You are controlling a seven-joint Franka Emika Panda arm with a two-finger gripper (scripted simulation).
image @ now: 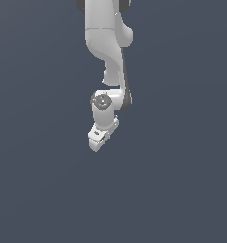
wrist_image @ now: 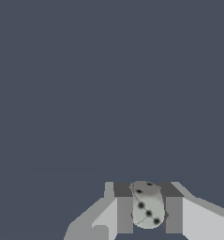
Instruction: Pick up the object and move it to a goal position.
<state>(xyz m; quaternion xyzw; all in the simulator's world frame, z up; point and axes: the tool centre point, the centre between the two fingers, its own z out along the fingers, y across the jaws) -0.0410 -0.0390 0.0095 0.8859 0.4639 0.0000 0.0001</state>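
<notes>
In the wrist view a small pale, rounded, die-like object with black dots sits between my two fingers, and both pads touch its sides. My gripper is shut on it. In the exterior view the white arm hangs down from the top. The gripper is tilted towards the exterior view's left, above the plain dark grey surface. The object is hidden behind the gripper's fingers in that view.
Only a flat, featureless dark grey surface shows around the arm. No other objects, containers, edges or goal marker show in either view.
</notes>
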